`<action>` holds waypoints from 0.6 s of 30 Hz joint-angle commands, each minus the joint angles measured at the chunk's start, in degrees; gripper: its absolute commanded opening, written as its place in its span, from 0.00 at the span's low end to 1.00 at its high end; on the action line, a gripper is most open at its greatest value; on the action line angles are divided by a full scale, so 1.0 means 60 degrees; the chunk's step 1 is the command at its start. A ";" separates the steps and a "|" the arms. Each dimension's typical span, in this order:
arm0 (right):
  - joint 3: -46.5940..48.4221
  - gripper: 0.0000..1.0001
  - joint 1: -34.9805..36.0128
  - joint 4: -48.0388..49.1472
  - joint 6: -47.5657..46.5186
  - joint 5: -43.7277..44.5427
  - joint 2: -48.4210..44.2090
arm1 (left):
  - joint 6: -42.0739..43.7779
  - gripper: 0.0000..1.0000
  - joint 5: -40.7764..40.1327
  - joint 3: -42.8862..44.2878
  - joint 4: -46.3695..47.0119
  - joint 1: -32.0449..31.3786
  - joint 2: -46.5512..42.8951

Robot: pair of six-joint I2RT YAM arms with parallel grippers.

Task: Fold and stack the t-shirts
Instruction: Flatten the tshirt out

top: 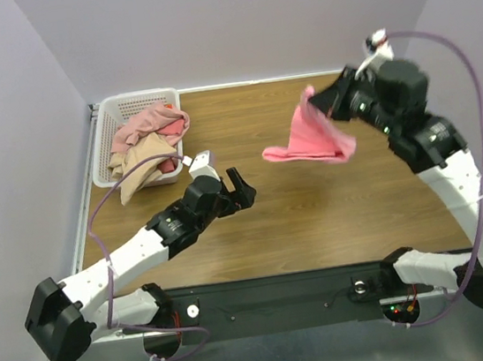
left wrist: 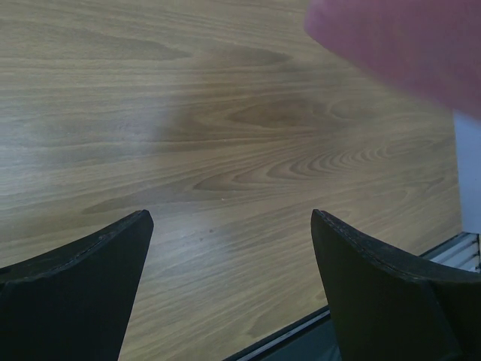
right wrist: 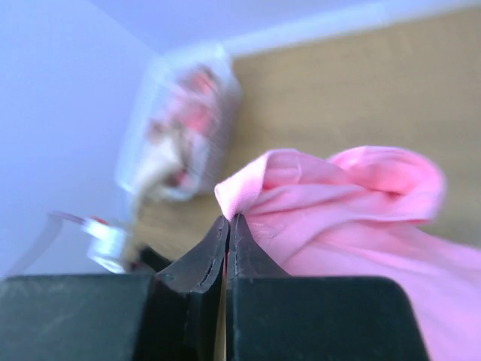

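My right gripper is shut on a fold of the bright salmon-pink t-shirt and holds it in the air above the right half of the table. In the right wrist view the pink cloth bunches out from between my shut fingertips. My left gripper is open and empty, low over the table's middle left. In the left wrist view its two dark fingers frame bare wood, and a blurred edge of the pink shirt hangs at the top right.
A white lattice basket stands at the back left corner, holding rose and tan shirts; the tan one spills over its front rim. The table's near edge has a black rail.
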 commanded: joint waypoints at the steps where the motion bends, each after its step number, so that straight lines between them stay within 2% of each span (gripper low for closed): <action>1: 0.3174 0.00 -0.0054 0.0674 -0.0919 -0.2017 0.0902 | 0.0010 0.99 -0.0651 0.0315 -0.0350 -0.0001 -0.0897; 3: 0.4373 0.00 -0.0054 0.0572 -0.0949 -0.2648 0.1431 | 0.0069 0.99 -0.0943 0.0520 -0.0686 -0.0001 -0.1291; 6: 0.5212 0.00 -0.0054 0.0498 -0.0906 -0.3338 0.1726 | 0.0084 0.99 -0.1383 0.0769 -0.1156 -0.0001 -0.1804; 11: 0.6163 0.00 -0.0054 0.0497 -0.0759 -0.4054 0.2252 | 0.0055 0.99 -0.1809 0.0931 -0.1640 -0.0001 -0.2450; 18: 0.7192 0.00 -0.0039 0.0483 -0.0510 -0.5360 0.2664 | 0.0172 0.99 -0.1810 0.0873 -0.1362 -0.0001 -0.2803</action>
